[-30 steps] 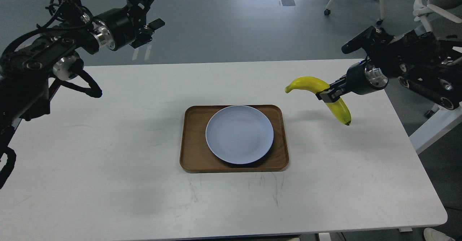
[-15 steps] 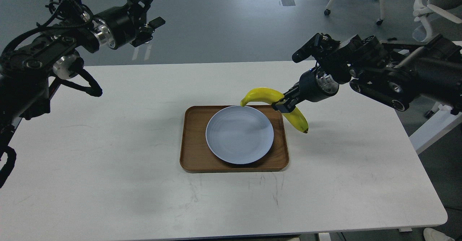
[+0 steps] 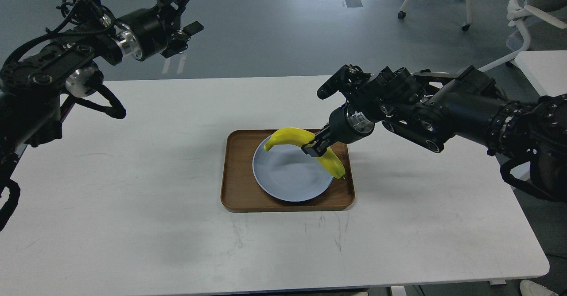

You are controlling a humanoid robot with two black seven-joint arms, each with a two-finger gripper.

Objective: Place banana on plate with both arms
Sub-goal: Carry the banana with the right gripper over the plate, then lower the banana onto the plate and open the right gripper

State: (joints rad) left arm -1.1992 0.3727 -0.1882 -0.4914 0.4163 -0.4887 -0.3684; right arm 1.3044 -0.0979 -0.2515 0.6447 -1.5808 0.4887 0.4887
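Yellow banana [image 3: 290, 136] now over plate [image 3: 283, 185]

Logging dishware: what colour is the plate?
Pale blue-grey plate, seen best in the head view.

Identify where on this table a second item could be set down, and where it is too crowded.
Bare table lies left of the wooden tray, along the near edge, and right of it. The plate is crowded: the right end effector holds the banana there.
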